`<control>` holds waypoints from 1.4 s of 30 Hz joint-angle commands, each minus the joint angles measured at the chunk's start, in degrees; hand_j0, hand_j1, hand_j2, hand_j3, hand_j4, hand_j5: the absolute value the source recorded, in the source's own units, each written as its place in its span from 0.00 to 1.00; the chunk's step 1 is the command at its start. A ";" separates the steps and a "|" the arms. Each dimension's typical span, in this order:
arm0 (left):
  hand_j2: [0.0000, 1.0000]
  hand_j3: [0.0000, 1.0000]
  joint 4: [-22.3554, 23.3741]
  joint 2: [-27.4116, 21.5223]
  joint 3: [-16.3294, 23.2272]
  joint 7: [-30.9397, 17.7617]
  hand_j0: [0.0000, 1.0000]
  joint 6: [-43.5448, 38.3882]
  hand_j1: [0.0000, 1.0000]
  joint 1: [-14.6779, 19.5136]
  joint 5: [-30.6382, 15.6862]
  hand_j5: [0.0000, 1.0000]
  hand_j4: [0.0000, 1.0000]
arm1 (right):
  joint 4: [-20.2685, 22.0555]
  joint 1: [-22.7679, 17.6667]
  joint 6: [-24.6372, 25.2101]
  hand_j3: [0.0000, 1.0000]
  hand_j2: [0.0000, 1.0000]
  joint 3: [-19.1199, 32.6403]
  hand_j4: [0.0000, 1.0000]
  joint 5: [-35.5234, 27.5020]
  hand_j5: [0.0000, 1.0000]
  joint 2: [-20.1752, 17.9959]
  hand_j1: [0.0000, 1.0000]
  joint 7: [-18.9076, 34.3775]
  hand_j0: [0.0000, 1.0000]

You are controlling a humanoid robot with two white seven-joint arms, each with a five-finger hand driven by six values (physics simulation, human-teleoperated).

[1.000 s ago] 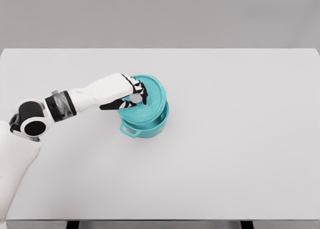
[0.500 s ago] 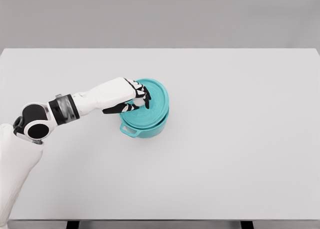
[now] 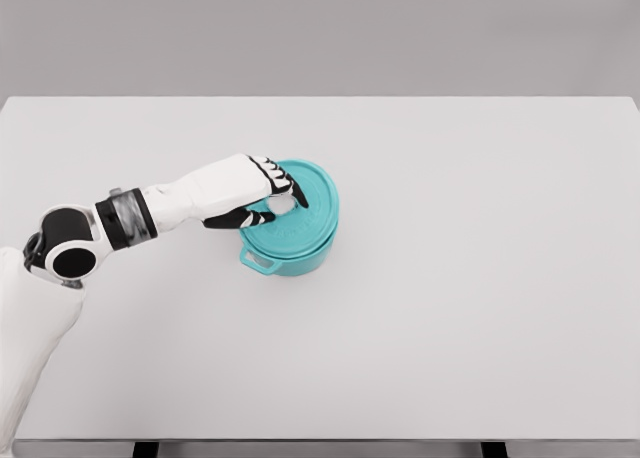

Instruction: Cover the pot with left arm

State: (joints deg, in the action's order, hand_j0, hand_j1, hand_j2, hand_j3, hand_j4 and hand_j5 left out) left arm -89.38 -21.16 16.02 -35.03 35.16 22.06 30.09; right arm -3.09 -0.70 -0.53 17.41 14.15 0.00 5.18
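A teal pot [image 3: 290, 250] stands a little left of the middle of a pale grey desk [image 3: 480, 278], its lid [image 3: 305, 203] resting on top and covering the opening. The robot's left hand [image 3: 262, 200] reaches in from 8 o'clock across the lid's far-left side, its black-tipped fingers [image 3: 295, 190] loosely curled around the small pale knob [image 3: 279, 205] at the lid's centre; whether they truly clamp it cannot be told from this view. One looped handle [image 3: 258, 261] of the pot juts out toward 7 o'clock, clear of the arm
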 commanded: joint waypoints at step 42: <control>1.00 1.00 -5.98 -20.41 -18.22 0.03 1.00 -0.16 1.00 -8.09 -12.87 1.00 1.00 | 0.01 0.00 0.00 1.00 1.00 0.00 1.00 0.00 1.00 0.00 1.00 0.01 1.00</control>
State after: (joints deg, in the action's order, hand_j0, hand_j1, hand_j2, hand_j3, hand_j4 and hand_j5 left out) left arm -96.32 -40.50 -1.26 -35.03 35.16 13.97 18.36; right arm -3.11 -0.70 -0.53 17.41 14.15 0.00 5.18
